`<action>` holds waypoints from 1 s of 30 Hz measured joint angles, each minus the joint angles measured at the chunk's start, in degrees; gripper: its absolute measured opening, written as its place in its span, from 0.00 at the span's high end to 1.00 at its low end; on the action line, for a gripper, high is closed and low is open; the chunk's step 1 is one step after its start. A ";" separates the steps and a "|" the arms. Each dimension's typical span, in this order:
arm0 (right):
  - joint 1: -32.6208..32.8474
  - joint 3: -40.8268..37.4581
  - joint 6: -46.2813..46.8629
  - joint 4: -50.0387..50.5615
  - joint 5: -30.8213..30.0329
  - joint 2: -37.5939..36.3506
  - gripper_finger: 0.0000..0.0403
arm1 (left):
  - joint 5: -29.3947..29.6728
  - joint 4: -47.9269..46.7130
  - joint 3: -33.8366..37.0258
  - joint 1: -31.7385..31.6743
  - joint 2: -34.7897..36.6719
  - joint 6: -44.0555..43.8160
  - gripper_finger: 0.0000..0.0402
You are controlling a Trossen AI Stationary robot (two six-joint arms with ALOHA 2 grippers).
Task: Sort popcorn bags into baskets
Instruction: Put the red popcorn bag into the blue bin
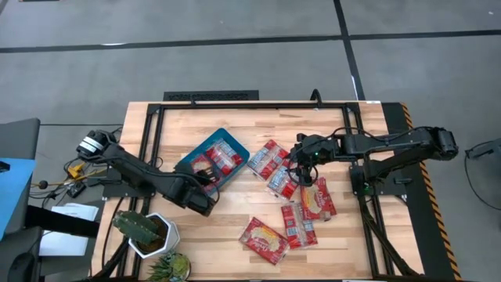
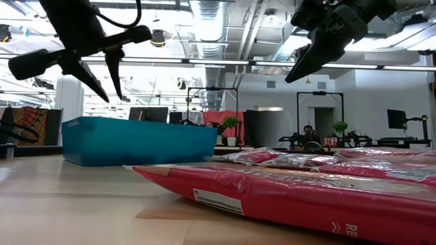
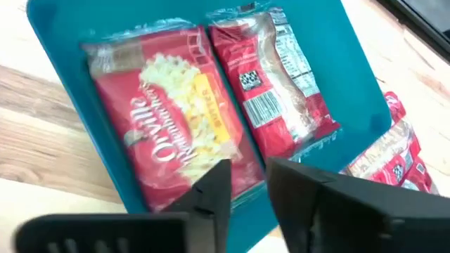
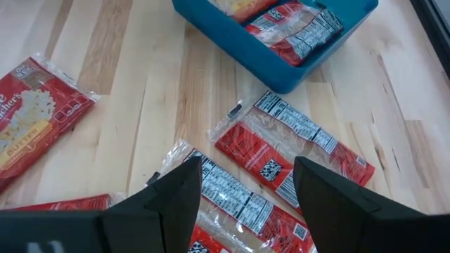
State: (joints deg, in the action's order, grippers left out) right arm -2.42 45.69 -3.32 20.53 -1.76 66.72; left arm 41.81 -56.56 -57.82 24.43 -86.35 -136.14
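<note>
The teal tray (image 1: 188, 160) lies left of the table's middle, with two red popcorn packets (image 3: 176, 133) (image 3: 278, 84) flat inside it. Several more red packets lie flat on the wood to its right (image 1: 268, 159) (image 1: 317, 197) (image 1: 264, 239). My left gripper (image 3: 246, 176) hangs open, its fingers only a little apart, above the tray's near edge (image 1: 210, 188), and it touches nothing. My right gripper (image 4: 246, 176) hovers part open above the packets right of the tray (image 1: 301, 171), over one with its barcode side up (image 4: 288, 147).
A white hexagonal cactus pot (image 1: 145, 231) and a second plant (image 1: 171, 266) stand at the near left corner, close to my left arm. A black frame (image 1: 235, 104) runs along the table's far edge and sides. Bare wood shows beyond the tray and packets (image 1: 297, 121).
</note>
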 joint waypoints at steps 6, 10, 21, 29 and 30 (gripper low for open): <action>0.00 0.00 -0.16 -0.04 0.08 0.00 0.38 | 0.95 2.59 0.00 0.86 0.46 0.73 0.62; 0.00 0.00 -0.18 0.41 0.10 -0.36 0.38 | 4.11 11.58 0.00 0.38 2.61 6.25 0.55; -3.85 -0.01 -0.88 6.12 -12.21 -1.48 0.38 | -2.60 63.82 -0.13 -14.14 2.74 58.66 0.47; -17.04 0.02 -2.19 -1.61 -7.30 5.49 0.38 | -11.63 66.84 -2.76 -22.31 -4.15 66.12 0.51; -18.25 0.08 -2.39 -3.77 -7.36 7.38 0.38 | -13.52 67.53 -3.81 -22.90 -5.10 66.85 0.51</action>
State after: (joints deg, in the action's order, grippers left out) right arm -20.67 45.77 -5.71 16.77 -9.11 74.10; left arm 28.30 10.97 -61.63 1.53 -91.45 -69.29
